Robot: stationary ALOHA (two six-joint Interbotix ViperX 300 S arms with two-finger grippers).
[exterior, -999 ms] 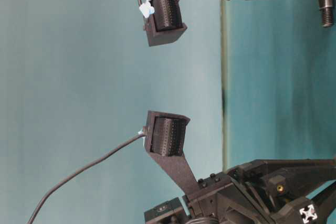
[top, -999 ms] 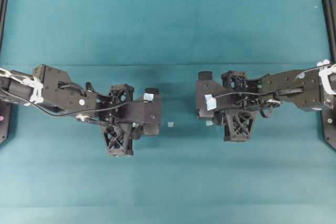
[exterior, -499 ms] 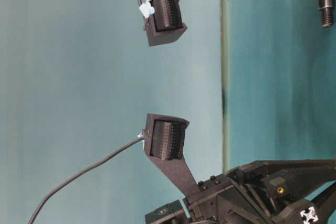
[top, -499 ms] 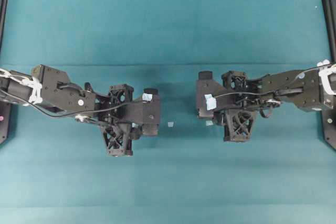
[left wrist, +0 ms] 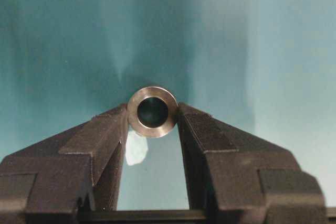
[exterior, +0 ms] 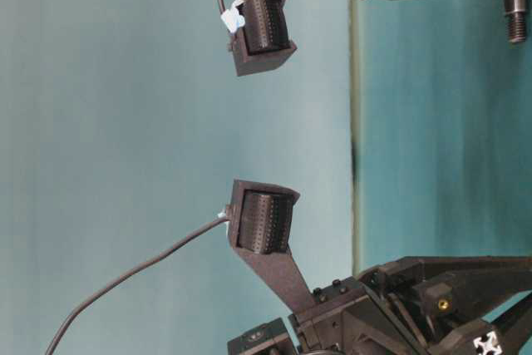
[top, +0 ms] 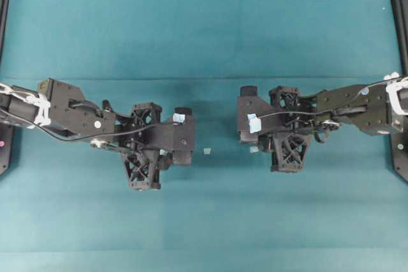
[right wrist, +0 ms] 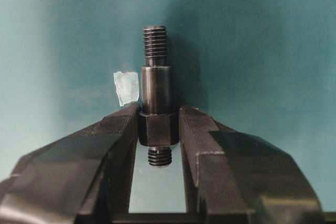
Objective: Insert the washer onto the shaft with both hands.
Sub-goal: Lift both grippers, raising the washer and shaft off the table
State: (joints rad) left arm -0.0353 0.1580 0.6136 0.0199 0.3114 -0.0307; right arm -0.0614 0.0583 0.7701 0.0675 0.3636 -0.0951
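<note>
Teal cloth covered the desk (top: pixel 204 30). Left tool (left wrist: pixel 153 121) clenched the grey ringed washer (left wrist: pixel 153 112); right tool (right wrist: pixel 158 129) gripped the dark threaded shaft (right wrist: pixel 156 90) by its collar.

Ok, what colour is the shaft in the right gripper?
Dark grey, almost black metal: the shaft shows best in the right wrist view, against the teal table.
</note>
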